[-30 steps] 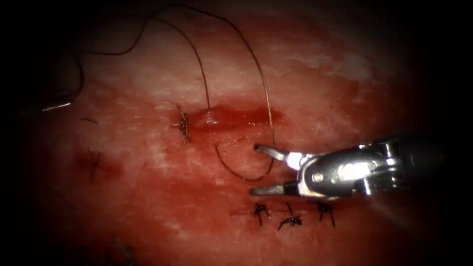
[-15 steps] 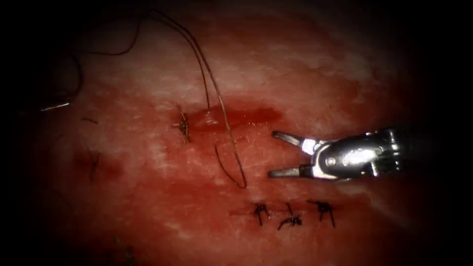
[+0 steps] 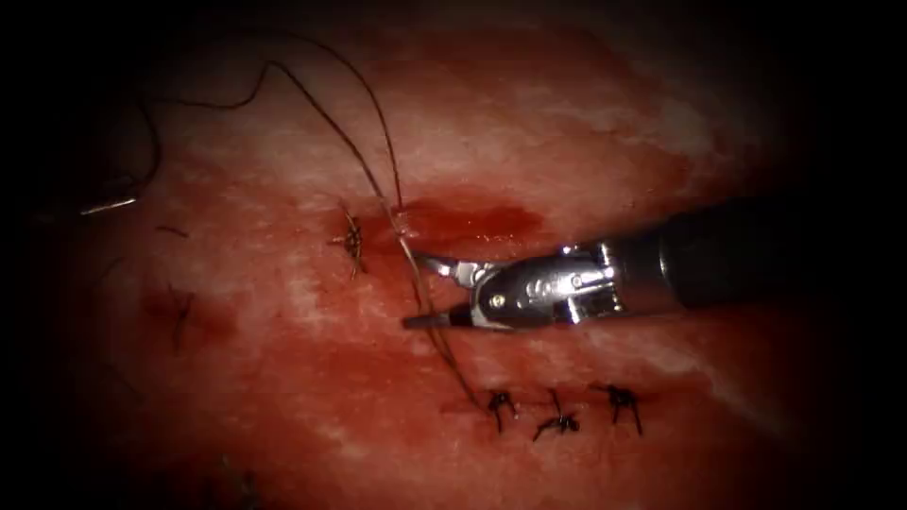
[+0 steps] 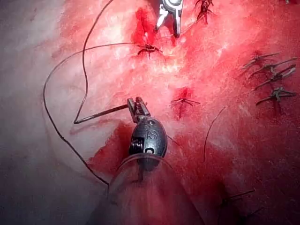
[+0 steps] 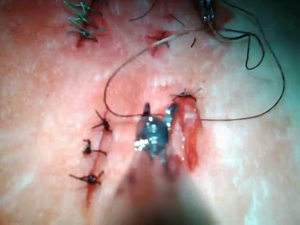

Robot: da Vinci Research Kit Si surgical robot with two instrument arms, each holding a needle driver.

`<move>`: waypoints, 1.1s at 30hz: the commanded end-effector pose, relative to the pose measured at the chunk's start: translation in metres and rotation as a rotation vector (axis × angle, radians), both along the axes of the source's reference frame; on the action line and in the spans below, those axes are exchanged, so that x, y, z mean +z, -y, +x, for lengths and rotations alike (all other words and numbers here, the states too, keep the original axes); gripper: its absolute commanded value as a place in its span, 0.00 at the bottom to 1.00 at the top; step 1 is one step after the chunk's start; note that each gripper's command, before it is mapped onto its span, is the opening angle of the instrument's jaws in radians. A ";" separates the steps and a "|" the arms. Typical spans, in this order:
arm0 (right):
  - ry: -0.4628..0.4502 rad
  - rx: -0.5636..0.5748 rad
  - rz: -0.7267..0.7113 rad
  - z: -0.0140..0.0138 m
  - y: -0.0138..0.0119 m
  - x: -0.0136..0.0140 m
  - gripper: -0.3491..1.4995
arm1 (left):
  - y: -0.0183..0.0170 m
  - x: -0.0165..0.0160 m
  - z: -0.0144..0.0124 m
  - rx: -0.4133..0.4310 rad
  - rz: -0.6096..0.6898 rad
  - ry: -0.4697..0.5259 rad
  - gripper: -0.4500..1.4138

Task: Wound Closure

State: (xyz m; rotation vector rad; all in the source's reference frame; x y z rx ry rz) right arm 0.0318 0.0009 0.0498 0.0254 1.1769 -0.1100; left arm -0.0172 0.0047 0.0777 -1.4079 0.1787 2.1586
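Observation:
The cut (image 3: 463, 223) lies across the middle of the tissue (image 3: 567, 123), wet with red fluid, with a knotted stitch (image 3: 351, 242) at its left end. My right tool (image 3: 416, 290) reaches in just below the cut, jaws open, and the thread (image 3: 333, 134) runs down between them without being gripped. The same open jaws (image 5: 158, 111) straddle the thread (image 5: 123, 115) in the right wrist view. My left tool (image 4: 137, 107) is shut on the needle (image 4: 101, 114) near one end; the needle lies out of the tissue, far left of the cut, and its glint (image 3: 108, 203) shows there.
Three tied stitches (image 3: 557, 421) sit in a row below the right tool. More old stitches (image 4: 272, 77) and a short cut end of thread (image 4: 212, 131) lie on the tissue. Slack thread (image 4: 56, 126) curves over the pale tissue around the left tool.
The right tool has moved left and up, its open jaws now around the thread. The wide thread loop has collapsed into a nearly straight line running down past the cut.

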 end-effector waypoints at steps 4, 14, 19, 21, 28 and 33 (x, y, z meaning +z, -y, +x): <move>0.003 0.001 0.000 -0.0005 0.0001 0.0009 0.84 | 0.0009 0.0006 -0.0004 0.002 0.004 -0.001 0.00; -0.002 0.014 -0.007 -0.0026 -0.0004 0.0008 0.82 | 0.0009 0.0006 -0.0004 0.002 0.004 0.000 0.00; -0.001 0.014 -0.010 -0.0034 -0.0003 0.0008 0.82 | 0.0009 0.0006 -0.0004 0.002 0.004 0.000 0.00; -0.003 0.015 -0.015 -0.0031 0.0003 0.0010 0.82 | 0.0009 0.0006 -0.0004 0.002 0.004 -0.001 0.00; -0.002 0.021 -0.050 0.0003 0.0015 0.0010 0.82 | 0.0010 0.0005 -0.0004 0.002 0.004 -0.001 0.00; 0.000 0.024 -0.052 0.0010 0.0017 0.0012 0.82 | 0.0010 0.0004 -0.0003 0.002 0.004 -0.001 0.00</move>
